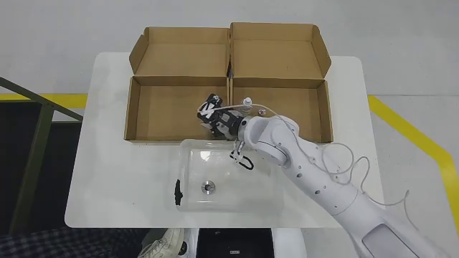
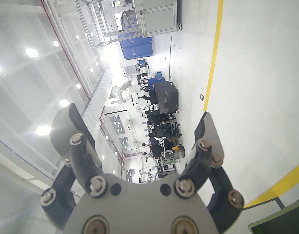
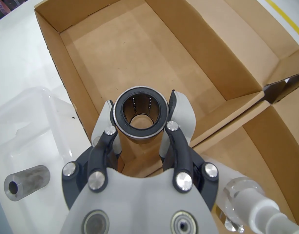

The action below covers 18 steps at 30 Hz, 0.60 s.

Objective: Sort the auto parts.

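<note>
A pale grey glossy floor (image 1: 72,14) carries a painted yellow stripe (image 1: 412,140); the white round-cornered table (image 1: 115,186) stands just beside that stripe; a dark green metal frame (image 1: 39,125) crosses it; off to 1 side of the stripe stand an aluminium-framed grey-panelled enclosure (image 2: 149,8), blue cabinets (image 2: 137,47) and a black boxy machine (image 2: 166,97); round white ceiling lamps (image 2: 32,52) glow high above it.

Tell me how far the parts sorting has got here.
Done: a small shiny part lies in the right cardboard box; the left cardboard box looks bare inside. In hand: the right gripper is shut on a bearing above that box's near corner. Remaining: a metal cylinder and a black part lie in the clear tray.
</note>
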Tool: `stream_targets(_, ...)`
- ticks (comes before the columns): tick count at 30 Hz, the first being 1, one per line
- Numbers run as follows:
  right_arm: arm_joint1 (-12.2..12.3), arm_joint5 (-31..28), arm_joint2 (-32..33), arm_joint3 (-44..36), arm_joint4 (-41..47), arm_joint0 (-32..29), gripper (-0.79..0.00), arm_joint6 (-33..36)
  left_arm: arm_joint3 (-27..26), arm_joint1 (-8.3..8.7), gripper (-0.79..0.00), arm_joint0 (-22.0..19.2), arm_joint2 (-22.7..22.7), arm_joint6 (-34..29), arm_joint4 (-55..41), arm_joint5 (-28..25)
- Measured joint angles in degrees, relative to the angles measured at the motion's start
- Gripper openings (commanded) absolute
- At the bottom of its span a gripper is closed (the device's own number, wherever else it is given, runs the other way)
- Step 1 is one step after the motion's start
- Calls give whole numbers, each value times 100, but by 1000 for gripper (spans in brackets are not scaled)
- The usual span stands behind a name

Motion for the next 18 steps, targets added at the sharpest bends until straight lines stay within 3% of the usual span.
stream_targets(18, -144, -106, -44, 76, 32, 44, -403, 407, 0, 0, 0, 0, 0, 0, 0, 0)
